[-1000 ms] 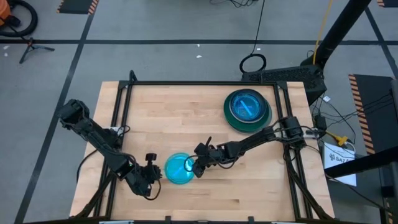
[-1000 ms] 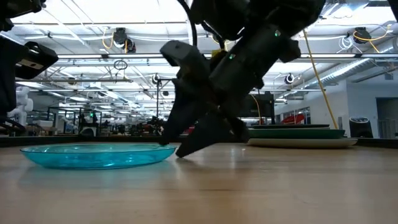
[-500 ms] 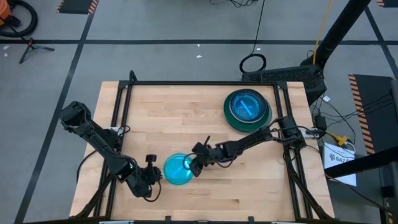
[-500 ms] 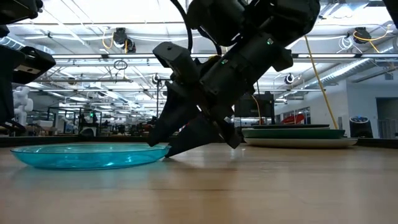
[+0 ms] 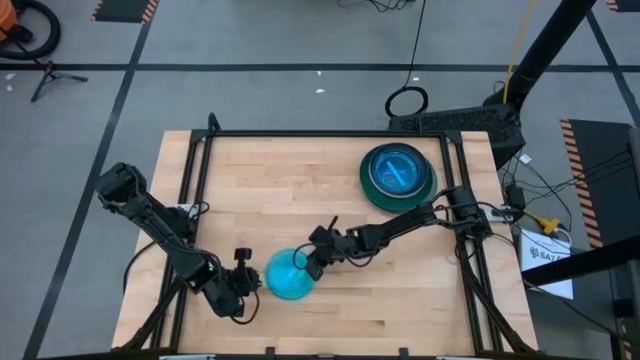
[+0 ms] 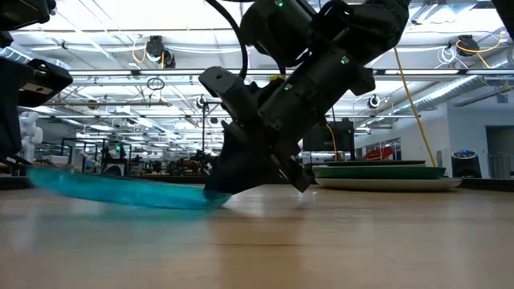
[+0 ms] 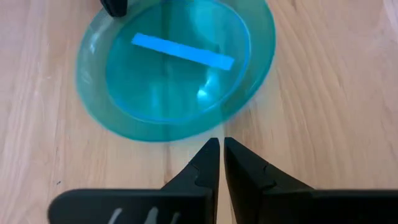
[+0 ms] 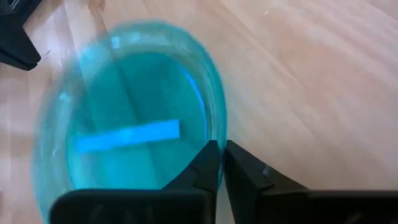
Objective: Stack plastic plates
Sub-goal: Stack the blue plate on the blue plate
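Note:
A translucent cyan plate [image 5: 288, 276] sits tipped near the table's front middle. In the low view its left side [image 6: 56, 181] is up off the wood and its right rim is low. My right gripper [image 5: 313, 264] is shut at that right rim. My left gripper [image 7: 219, 147] is shut with nothing between its fingers, its tips just short of the plate's left rim [image 7: 186, 132]. At the back right stands a stack of plates [image 5: 398, 172] with a cyan plate on top and a large dark green one [image 5: 368, 192] below. My right gripper pinches the cyan plate's right rim [image 8: 216, 127] between its two fingertips [image 8: 208, 158]. It comes slanting down from the table's right. The rim by the fingers stays low at the table [image 6: 210, 197], and the plate slopes up from there toward the left.
Black frame rails [image 5: 330, 134] run around the wooden tabletop [image 5: 280, 190]. The stack shows in the low view [image 6: 385, 173] on the right, behind my right arm. Bare wood lies between the cyan plate and the stack.
My right gripper has shut on the cyan plate's right rim. The plate lay flat and slid a little toward the table's left. It is now tipped: its left side has come up off the table while the rim at the fingers has stayed low.

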You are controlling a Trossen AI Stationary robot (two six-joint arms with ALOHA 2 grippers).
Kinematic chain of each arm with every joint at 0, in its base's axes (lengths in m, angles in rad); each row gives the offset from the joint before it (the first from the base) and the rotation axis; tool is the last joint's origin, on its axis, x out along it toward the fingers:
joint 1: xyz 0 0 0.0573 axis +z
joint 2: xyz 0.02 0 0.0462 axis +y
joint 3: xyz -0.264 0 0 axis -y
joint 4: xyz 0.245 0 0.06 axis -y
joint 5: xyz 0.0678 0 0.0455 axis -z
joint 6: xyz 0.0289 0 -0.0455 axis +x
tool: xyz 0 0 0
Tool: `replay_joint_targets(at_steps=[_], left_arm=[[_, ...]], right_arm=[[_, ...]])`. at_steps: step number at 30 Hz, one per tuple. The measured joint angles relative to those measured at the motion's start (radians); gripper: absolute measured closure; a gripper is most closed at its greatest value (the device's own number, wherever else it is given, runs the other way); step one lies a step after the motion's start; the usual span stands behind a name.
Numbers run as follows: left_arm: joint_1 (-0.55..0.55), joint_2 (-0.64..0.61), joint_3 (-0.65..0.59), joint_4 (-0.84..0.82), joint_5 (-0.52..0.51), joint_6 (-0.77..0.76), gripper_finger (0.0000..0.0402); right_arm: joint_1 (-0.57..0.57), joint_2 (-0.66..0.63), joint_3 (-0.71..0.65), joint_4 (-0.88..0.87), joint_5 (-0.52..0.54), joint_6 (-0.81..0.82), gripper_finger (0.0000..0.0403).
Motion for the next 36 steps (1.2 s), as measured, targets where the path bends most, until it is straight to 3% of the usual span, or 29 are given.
replay_joint_targets(at_steps=[4,17,27,36], left_arm=[[0.0,0.0,0.0,0.0,-0.005,0.005,0.0371],[0.0,0.0,0.0,0.0,-0.005,0.006,0.0371],[-0.023,-0.001,0.0,0.0,-0.026,-0.001,0.0371],[-0.027,-0.001,0.0,0.044,-0.051,0.003,0.0371]], right_arm=[[-0.001,0.0,0.0,0.003,0.004,-0.007,0.0399],[-0.016,-0.005,0.0,0.001,-0.007,-0.024,0.0401],[-0.059,-0.078,0.0,-0.057,-0.089,-0.109,0.0402],[-0.156,-0.279,0.0,-0.416,-0.079,-0.33,0.0402]])
